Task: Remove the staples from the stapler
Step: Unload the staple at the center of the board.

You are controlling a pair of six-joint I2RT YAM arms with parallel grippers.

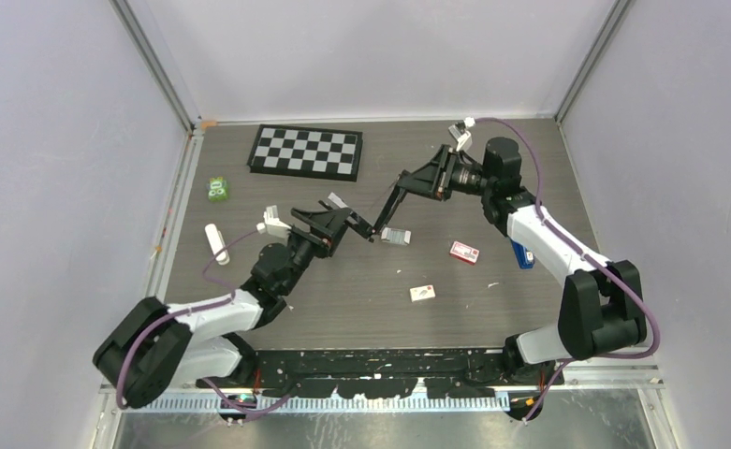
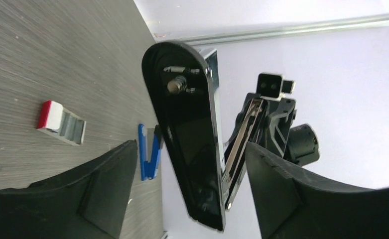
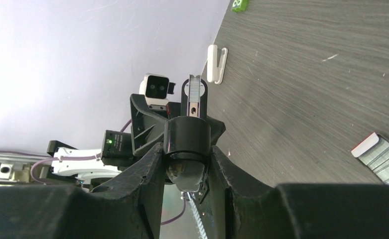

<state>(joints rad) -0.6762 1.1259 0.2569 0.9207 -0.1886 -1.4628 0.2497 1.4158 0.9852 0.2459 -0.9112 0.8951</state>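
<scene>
Black stapler (image 1: 387,204) is up off the desk (image 1: 343,309) btwn both arms, hinged open, w/ the chrome magazine bared in the left wrist view. R fingers (image 3: 147,174) are pinched on its rounded black end. L fingers (image 2: 100,194) are spread either side of the other half, w/ a gap showing on one side, so they add no real grip as far as I can tell. Some staples (image 1: 394,236) lie in rows in a small open box on the desk just below the stapler, near the red-and-white box (image 1: 464,253). A ribbed strip (image 3: 194,89) looks to be sitting in the magazine (small in frame, so not certain). Judging by that, the unloading is partly done. Main risk: the stapler hangs from one pinch on a curved end, so any push from the L side could swivel it or pop it free. If the L fingers close off-centre, they may snap the halves together and trap the strip. If it tilts more, the strip could slide out and scatter.
</scene>
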